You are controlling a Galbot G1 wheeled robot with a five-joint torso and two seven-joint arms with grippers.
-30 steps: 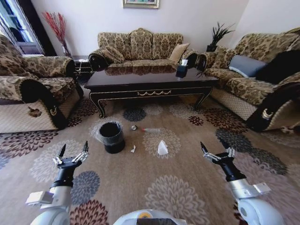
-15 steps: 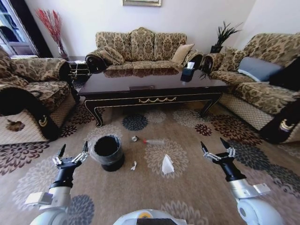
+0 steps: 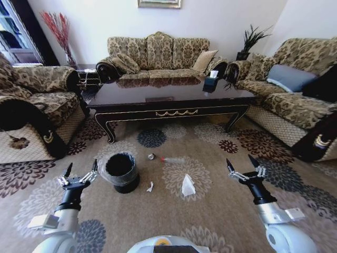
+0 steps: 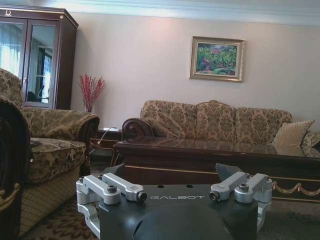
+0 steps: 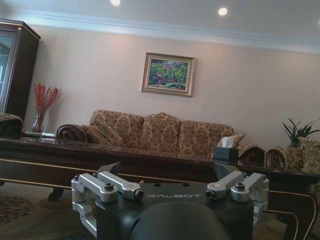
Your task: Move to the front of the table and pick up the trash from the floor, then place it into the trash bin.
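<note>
The robot faces the long dark coffee table (image 3: pixel 168 100), with both arms held low and both claws spread wide and holding nothing: the left claw (image 3: pixel 80 172) at about 8 o'clock, the right claw (image 3: pixel 244 167) at about 4. On the carpet (image 3: pixel 221 211) between them, the bin (image 3: pixel 121 171) stands at 11 o'clock from the robot. Just beside it lie a paper scrap (image 3: pixel 150 186), a crumpled tissue (image 3: pixel 187 185), a bottle (image 3: pixel 172 159) and a small silvery piece (image 3: pixel 151 156).

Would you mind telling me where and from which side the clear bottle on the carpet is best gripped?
Probably the middle of the bottle body, from above. It lies flat on the floor, long axis running left-right, so fingers should close across its narrow width. The right gripper hangs open nearby.
</note>
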